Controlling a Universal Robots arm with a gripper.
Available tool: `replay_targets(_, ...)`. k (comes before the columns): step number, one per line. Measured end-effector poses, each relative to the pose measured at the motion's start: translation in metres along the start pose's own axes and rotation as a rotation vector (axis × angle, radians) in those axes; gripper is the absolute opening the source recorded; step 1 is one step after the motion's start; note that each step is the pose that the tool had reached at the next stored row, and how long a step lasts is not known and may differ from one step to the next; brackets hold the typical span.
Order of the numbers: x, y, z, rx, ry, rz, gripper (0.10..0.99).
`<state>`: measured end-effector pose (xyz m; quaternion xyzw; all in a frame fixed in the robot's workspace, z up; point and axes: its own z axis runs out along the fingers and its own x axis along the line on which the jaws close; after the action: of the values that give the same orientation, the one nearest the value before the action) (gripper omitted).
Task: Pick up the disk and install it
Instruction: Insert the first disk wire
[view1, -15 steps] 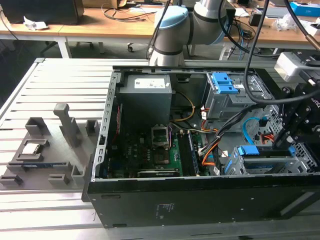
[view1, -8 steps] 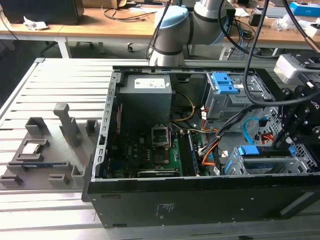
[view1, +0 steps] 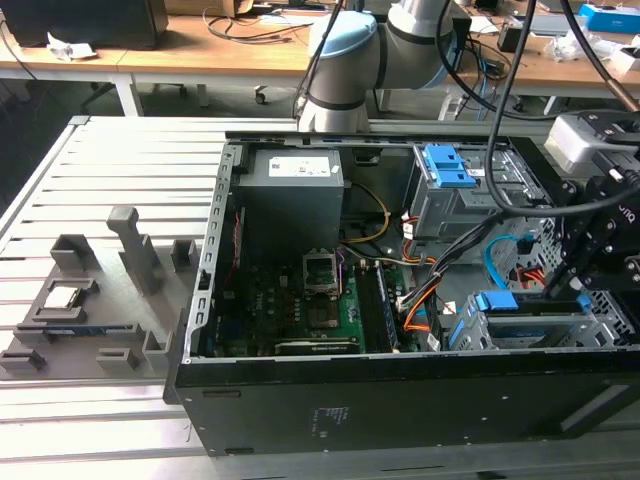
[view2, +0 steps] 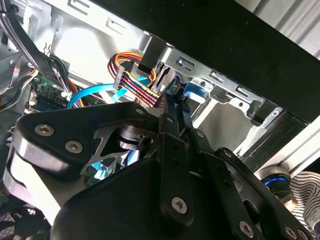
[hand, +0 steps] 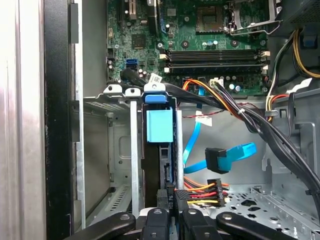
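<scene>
The disk (hand: 159, 125) stands on edge inside the grey drive cage (hand: 112, 150), its bright blue carrier frame facing the first wrist view. In the exterior view the disk (view1: 520, 305) sits in the cage (view1: 600, 320) at the near corner of the open computer case, on the exterior view's right. My gripper (view1: 560, 290) reaches down onto it from above. Its black fingers (hand: 155, 222) close on the disk's rear edge, and the gripper (hand: 174, 220) reads as shut on it. In the second wrist view the gripper (view2: 172, 112) pinches together just before the disk's blue frame (view2: 192, 92).
A bundle of black and coloured cables (hand: 220, 105) and a loose blue data cable (hand: 225, 157) hang beside the cage. The motherboard (view1: 310, 300), power supply (view1: 295, 190) and an upper cage with blue latches (view1: 450, 170) fill the case. Grey fixtures (view1: 90, 300) stand on the slatted table at the exterior view's left.
</scene>
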<state>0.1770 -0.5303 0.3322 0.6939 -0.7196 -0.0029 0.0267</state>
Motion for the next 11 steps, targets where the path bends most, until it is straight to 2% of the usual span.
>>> replay_targets(3,0.0,0.0002,0.0,0.0,0.0001,0.0,0.169)
replay_targets(4,0.0,0.0002,0.0013,-0.001,-0.0027,0.0,0.169)
replay_targets(5,-0.0001,0.0002,0.0002,0.0,-0.0005,0.0,0.243)
replay_targets(6,-0.0001,0.0003,-0.002,0.0,0.0003,0.0,0.243)
replay_targets(9,-0.0004,0.001,-0.0189,0.0,0.0015,0.0,0.243)
replay_targets(11,-0.0042,0.0014,-0.0259,0.0,0.0048,0.0,0.243)
